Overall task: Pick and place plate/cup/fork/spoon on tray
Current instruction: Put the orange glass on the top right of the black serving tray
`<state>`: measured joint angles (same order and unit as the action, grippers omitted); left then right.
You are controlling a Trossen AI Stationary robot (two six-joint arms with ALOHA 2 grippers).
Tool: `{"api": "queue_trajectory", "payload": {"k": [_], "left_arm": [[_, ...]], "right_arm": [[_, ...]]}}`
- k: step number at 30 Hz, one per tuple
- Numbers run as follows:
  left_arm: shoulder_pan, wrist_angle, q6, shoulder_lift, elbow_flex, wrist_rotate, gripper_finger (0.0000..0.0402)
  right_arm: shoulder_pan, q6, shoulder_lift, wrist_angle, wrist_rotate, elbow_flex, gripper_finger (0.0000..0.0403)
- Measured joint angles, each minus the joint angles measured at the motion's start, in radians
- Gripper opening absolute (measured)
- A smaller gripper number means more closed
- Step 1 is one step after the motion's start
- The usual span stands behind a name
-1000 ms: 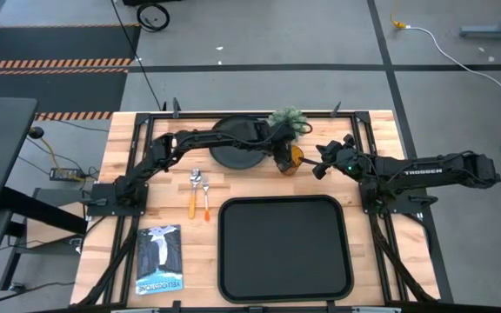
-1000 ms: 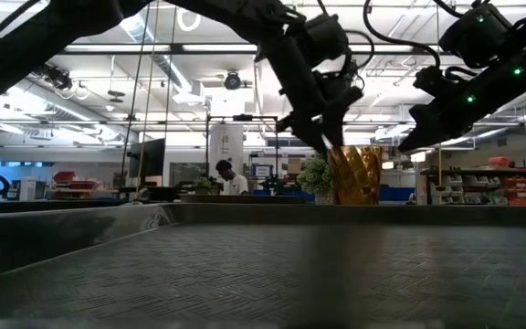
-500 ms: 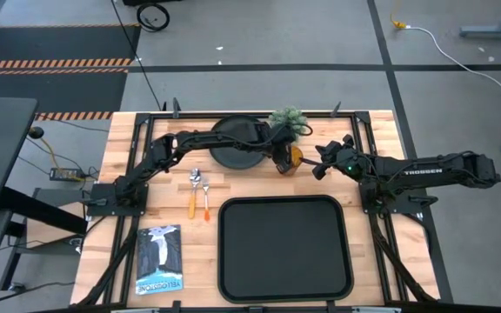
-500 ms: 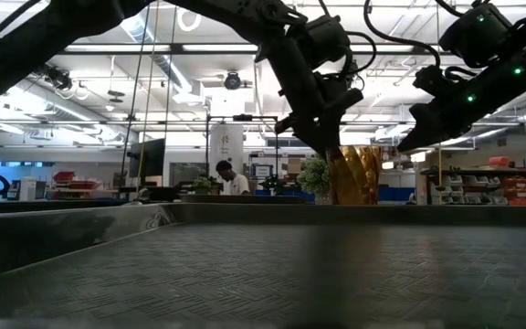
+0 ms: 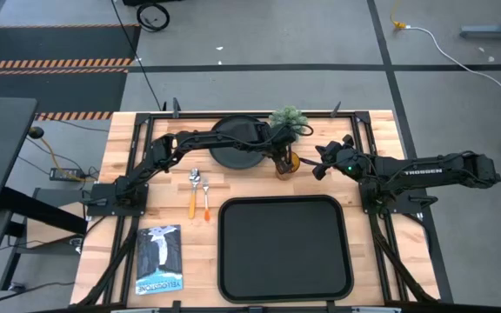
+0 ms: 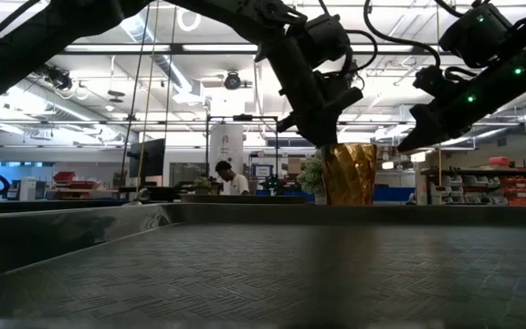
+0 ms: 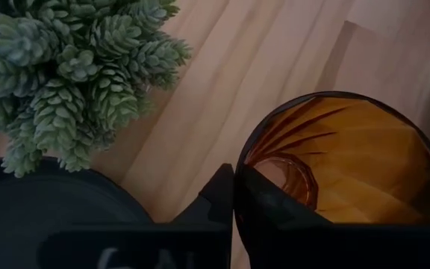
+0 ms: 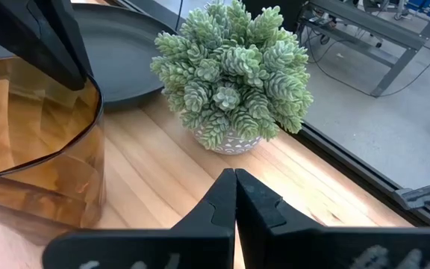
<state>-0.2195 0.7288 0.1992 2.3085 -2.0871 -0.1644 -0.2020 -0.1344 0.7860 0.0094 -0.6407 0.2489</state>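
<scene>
Robotics lab or workshop floor, not a home. High view: wooden bench (image 5: 120,148) boxed by a black metal frame (image 5: 250,114), standing on grey concrete (image 5: 259,35) with orange-black hazard striping (image 5: 50,63) in the upper left and a loose white cable (image 5: 433,33) in the upper right. Low view: open hall behind the bench, rows of ceiling strip lights (image 6: 108,64), storage shelves with bins (image 6: 505,187) at right, and a person (image 6: 231,180) at a workstation at centre.
</scene>
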Motion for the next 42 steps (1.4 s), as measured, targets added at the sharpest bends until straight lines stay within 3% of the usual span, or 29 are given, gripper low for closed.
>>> {"api": "queue_trajectory", "payload": {"k": [10,18,22,29,36,42], "left_arm": [[0.002,0.093,-0.028,0.001,-0.097,0.060,0.0014],[0.021,0.166,0.005,0.001,-0.199,0.148,0.0014],[0.050,0.160,0.041,0.001,-0.205,0.186,0.0014],[0.137,0.095,0.105,0.009,-0.205,0.189,0.0014],[0.208,-0.074,0.177,0.064,-0.205,0.184,0.0014],[0.259,-0.069,0.210,0.112,-0.203,0.183,0.0014]], "right_arm": [[-0.009,0.004,-0.058,-0.045,-0.048,0.000,0.0007],[-0.009,0.010,-0.183,-0.141,-0.234,0.000,0.0005],[-0.010,0.022,-0.238,-0.169,-0.276,0.000,0.0005],[-0.037,0.061,-0.296,-0.180,-0.303,0.000,0.0005],[-0.084,0.111,-0.296,-0.168,-0.301,0.000,0.0004],[-0.087,0.095,-0.296,-0.155,-0.234,0.000,0.0004]]}}
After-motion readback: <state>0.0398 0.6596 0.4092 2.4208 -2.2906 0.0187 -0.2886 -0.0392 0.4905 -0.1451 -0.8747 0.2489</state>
